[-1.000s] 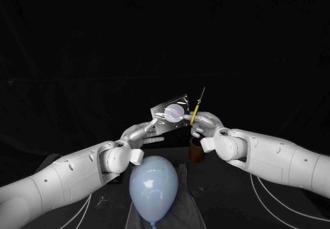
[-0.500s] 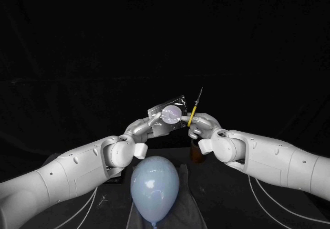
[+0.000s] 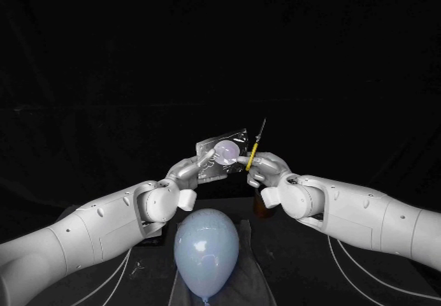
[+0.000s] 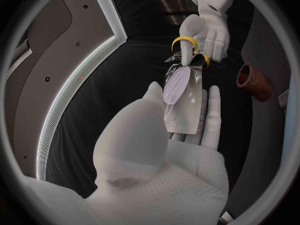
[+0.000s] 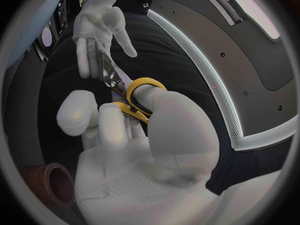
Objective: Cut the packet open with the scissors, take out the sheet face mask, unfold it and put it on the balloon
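Observation:
My left hand (image 3: 188, 172) holds a clear, shiny packet (image 3: 224, 153) with a pale round label up in the air; the packet (image 4: 181, 97) lies against its fingers. My right hand (image 3: 266, 168) grips yellow-handled scissors (image 3: 253, 148), blades pointing up at the packet's right edge. In the right wrist view the scissors (image 5: 128, 97) sit in my right hand (image 5: 125, 135) with their blades reaching the left hand (image 5: 99, 27). In the left wrist view the right hand (image 4: 209, 22) holds the yellow handles (image 4: 186, 44) at the packet's far end. A pale blue balloon (image 3: 206, 245) lies below, near me.
A brown cup (image 3: 264, 203) stands on the table behind my right hand. The balloon rests on a grey strip (image 3: 248, 280) on the black table.
The right hand has drifted slightly left and the left hand slightly up, bringing the scissors closer against the packet's edge. The left hand's fingers have closed more tightly around the packet.

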Robot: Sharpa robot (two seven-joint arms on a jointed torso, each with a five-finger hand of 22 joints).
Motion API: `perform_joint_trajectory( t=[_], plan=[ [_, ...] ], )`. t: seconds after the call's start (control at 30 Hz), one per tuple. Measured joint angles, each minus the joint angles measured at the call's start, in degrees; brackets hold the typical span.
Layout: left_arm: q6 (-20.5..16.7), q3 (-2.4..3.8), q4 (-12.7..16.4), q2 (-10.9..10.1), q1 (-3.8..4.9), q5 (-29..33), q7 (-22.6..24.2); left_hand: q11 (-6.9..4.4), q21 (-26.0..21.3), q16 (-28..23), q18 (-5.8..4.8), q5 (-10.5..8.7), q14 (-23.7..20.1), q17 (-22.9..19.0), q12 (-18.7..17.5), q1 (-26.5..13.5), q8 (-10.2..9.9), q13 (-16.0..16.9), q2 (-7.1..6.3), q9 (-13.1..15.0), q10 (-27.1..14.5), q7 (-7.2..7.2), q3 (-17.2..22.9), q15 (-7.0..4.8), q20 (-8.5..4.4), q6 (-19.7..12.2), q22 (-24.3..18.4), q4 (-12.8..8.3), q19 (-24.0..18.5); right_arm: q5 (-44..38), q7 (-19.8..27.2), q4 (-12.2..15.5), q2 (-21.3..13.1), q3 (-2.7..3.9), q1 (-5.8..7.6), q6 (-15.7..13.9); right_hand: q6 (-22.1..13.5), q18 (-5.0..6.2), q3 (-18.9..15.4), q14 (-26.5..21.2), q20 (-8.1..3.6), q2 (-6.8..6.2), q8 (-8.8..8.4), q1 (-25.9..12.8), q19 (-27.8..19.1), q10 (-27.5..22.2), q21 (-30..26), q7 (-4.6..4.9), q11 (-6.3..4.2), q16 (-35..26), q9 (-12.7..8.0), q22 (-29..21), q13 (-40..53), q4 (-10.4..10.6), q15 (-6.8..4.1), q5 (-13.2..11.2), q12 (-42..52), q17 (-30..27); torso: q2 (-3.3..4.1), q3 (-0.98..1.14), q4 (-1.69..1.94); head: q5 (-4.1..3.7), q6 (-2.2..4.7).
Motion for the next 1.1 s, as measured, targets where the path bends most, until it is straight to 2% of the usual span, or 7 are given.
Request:
perform_joint_trajectory(
  t=[0.13,0.27,0.4,0.63,0.83,1.03,1.1],
  plan=[
    [0.92,0.0,-0.13,-0.01,0.0,0.8,0.09,-0.11,0.0,0.0,0.0,0.0,0.77,0.0,-0.27,0.37,0.17,-0.05,0.37,-0.17,0.49,0.08,0.02,-0.19,-0.21,0.54,0.0,-0.02,0.41,0.01,0.01,0.23,0.04,0.2,-0.12,0.16,0.0,-0.03,0.0,0.01,0.0,0.06,0.0,-0.06,0.0,0.0,0.0,0.0,0.0,0.0,0.01,-0.02,-0.04,0.0,0.01,-0.24,-0.02,-0.01,0.0,0.0,0.02,-0.02,-0.03],
    [1.83,0.0,-0.23,-0.02,0.02,1.49,0.14,-0.1,0.0,0.0,-0.01,0.0,0.89,0.0,-0.51,0.68,0.17,-0.05,0.67,-0.33,0.88,0.01,0.13,-0.32,-0.11,0.9,0.0,-0.13,0.92,0.01,0.02,0.8,0.0,0.99,-0.45,0.44,0.0,-0.33,0.0,0.07,0.0,0.07,-0.01,-0.07,0.0,0.0,0.0,0.0,0.0,0.0,0.04,-0.03,-0.04,0.0,0.07,-0.32,-0.03,-0.02,0.0,0.0,0.04,0.08,-0.01],
    [2.41,0.0,-0.36,-0.11,0.02,1.95,0.15,-0.1,0.0,0.0,-0.02,0.0,1.2,0.0,-0.75,1.08,0.17,-0.05,0.74,-0.52,1.29,0.06,0.18,-0.23,-0.4,0.95,0.0,-0.18,1.23,0.01,0.03,1.14,-0.33,1.38,-0.63,0.67,0.0,-0.35,0.0,0.07,-0.2,0.07,-0.01,-0.07,-0.2,0.0,0.0,0.0,0.0,0.0,0.06,-0.06,-0.04,0.0,0.07,-0.32,-0.03,-0.02,0.0,0.0,0.02,0.14,0.04],
    [2.98,0.0,-0.96,-0.52,0.02,2.44,0.06,-0.31,0.49,0.0,-0.04,0.0,2.11,-0.04,-1.65,1.13,-0.47,-0.05,0.68,-1.1,1.93,0.06,0.07,-0.71,-0.67,0.95,0.06,-0.08,3.53,0.0,0.08,1.51,-0.91,1.71,-0.75,1.01,-0.01,-0.37,0.01,0.07,-0.2,0.07,-0.01,-0.07,-0.2,0.0,0.0,0.01,0.0,0.0,0.09,-0.02,-0.04,-0.02,0.07,-0.89,0.09,-0.05,0.0,0.03,-0.03,0.16,0.05],
    [3.48,0.0,-1.76,-0.69,0.02,2.61,-0.35,-0.31,0.72,0.0,-0.05,0.0,2.84,-0.1,-2.36,1.13,-0.47,-0.07,0.68,-1.32,2.32,0.06,-0.73,-0.63,-0.93,0.94,0.08,0.67,4.81,-0.06,0.09,1.45,-1.08,1.82,-0.79,1.36,-0.05,-0.38,0.16,0.07,-0.2,0.3,-0.01,-0.3,-0.2,0.0,0.0,0.05,0.0,0.0,0.16,0.05,0.01,-0.19,0.08,-1.1,0.09,-0.06,-0.01,0.04,-0.03,0.13,0.1],
    [5.22,0.0,-2.25,-0.81,0.03,2.46,-1.23,-0.31,0.0,-0.73,-0.07,0.0,2.94,-0.41,-3.39,-1.22,-0.47,-0.1,-0.88,-1.56,2.73,0.06,-3.0,-0.54,-0.91,0.94,-0.08,1.02,4.79,-0.17,-0.03,0.88,-1.26,1.83,-0.79,1.63,-0.07,-0.4,0.22,0.08,-0.2,0.35,-0.01,-0.35,-0.2,0.0,0.0,0.07,0.0,-0.01,0.16,0.05,0.01,-0.27,0.08,-1.1,0.09,0.01,-0.02,0.02,-0.03,0.31,-0.13],
    [6.05,0.0,-2.33,-0.85,0.03,2.32,-1.52,-0.31,-0.5,-0.9,-0.07,0.0,2.94,-0.53,-3.96,-2.29,-0.47,-0.1,-1.37,-1.65,2.73,0.06,-3.68,-0.54,-0.5,0.94,-0.13,1.05,4.37,-0.24,-0.1,0.69,-1.21,1.83,-0.78,1.71,-0.07,-0.4,0.18,0.08,-0.2,0.35,-0.01,-0.35,-0.2,0.0,0.0,0.07,0.0,-0.01,0.15,0.05,0.01,-0.32,0.08,-1.1,0.09,0.01,-0.02,0.01,-0.01,0.32,-0.17]
  ],
)
